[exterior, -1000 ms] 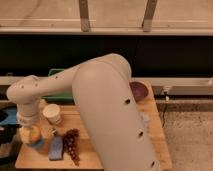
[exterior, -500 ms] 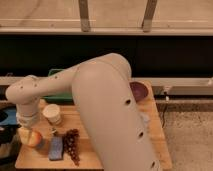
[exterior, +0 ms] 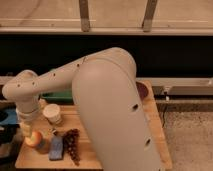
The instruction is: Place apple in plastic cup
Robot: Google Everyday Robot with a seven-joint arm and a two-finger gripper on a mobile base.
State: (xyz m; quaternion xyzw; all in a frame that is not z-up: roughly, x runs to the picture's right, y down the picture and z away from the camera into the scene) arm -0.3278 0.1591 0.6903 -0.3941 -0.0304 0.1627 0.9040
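The apple (exterior: 34, 138), orange-yellow with a red blush, is at the front left corner of the wooden table (exterior: 110, 150). It sits right against the low light-blue plastic cup (exterior: 44, 146). I cannot tell whether it rests in the cup or hangs just above its rim. My gripper (exterior: 27, 132) hangs straight down from the wrist (exterior: 25, 102), directly at the apple's upper left side and touching it. The big white arm (exterior: 110, 110) covers the middle of the table.
A taller white cup (exterior: 52, 114) stands behind the apple. A flat blue sponge (exterior: 56, 148) and a dark grape bunch (exterior: 72, 145) lie just right of the plastic cup. A green item (exterior: 57, 95) and a dark red bowl (exterior: 143, 90) are at the back. The table's left edge is close.
The gripper and apple have stayed over the plastic cup with only a slight shift. More of the apple's red side shows now.
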